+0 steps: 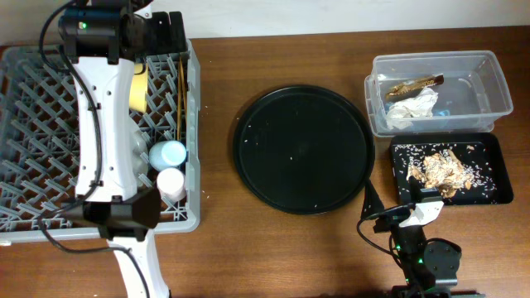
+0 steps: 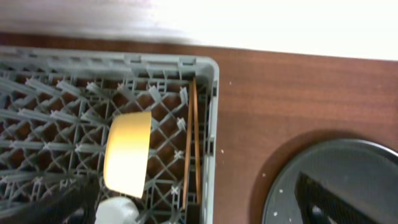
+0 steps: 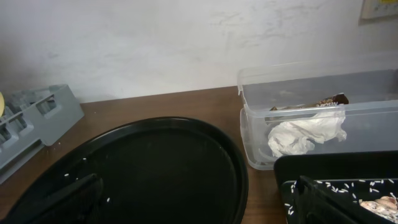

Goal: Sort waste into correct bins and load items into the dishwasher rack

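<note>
The grey dishwasher rack [image 1: 33,178] fills the left of the table. In it, along its right side, are a yellow bowl [image 1: 138,88] on edge, wooden chopsticks [image 1: 181,91], a blue cup [image 1: 168,153] and a pale pink cup [image 1: 171,182]. My left gripper [image 1: 168,35] hangs open over the rack's far right corner, holding nothing; its wrist view looks down on the bowl [image 2: 127,152] and chopsticks [image 2: 191,149]. The clear tub [image 1: 484,83] holds a gold wrapper [image 1: 414,84] and white tissue [image 1: 412,106]. Food scraps [image 1: 443,170] lie in the black rectangular tray [image 1: 489,194]. My right gripper [image 1: 391,200] is open and empty at the front right.
A large round black tray [image 1: 302,149] with a few rice grains sits mid-table, between the rack and the bins. In the right wrist view it [image 3: 155,168] lies just ahead of the fingers, with the tub [image 3: 323,124] beyond on the right.
</note>
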Motion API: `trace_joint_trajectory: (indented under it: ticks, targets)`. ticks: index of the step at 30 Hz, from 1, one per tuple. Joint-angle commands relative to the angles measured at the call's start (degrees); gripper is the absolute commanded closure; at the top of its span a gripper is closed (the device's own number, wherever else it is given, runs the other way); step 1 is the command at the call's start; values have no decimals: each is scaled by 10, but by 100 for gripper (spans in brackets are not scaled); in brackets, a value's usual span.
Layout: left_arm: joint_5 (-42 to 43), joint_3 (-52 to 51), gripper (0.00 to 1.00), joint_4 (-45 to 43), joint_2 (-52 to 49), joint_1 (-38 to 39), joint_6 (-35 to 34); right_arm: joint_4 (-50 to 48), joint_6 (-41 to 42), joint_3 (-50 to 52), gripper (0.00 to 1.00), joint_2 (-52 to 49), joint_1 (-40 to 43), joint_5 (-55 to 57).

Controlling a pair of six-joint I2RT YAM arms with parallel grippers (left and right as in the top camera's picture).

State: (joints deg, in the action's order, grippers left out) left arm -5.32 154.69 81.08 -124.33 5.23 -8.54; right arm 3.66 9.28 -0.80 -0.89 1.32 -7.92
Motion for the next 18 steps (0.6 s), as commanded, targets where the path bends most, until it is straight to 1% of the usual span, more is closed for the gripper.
trace_joint_trajectory:
  ticks: [1,2,3,5,6,9,14,18]
  targets:
    - [17,-143,1,-83,109,-19,8,1,5,5,2,7,-6,9]
    - [21,-188,1,-114,135,-22,10,0,5,5,1,7,-6,9]
    - [32,-263,1,-167,177,-27,27,1,5,5,2,7,-6,9]
    - [42,-374,1,-243,242,-30,53,1,5,5,2,7,-6,9]
    - [43,-409,1,-265,264,-30,58,1,5,5,2,7,-6,9]
    - [42,-570,1,-362,369,-30,87,1,5,5,2,7,-6,9]
    - [41,-781,1,-473,504,-31,133,1,5,5,2,7,-6,9]
    - [41,-942,1,-551,614,-31,134,1,5,5,2,7,-6,9]
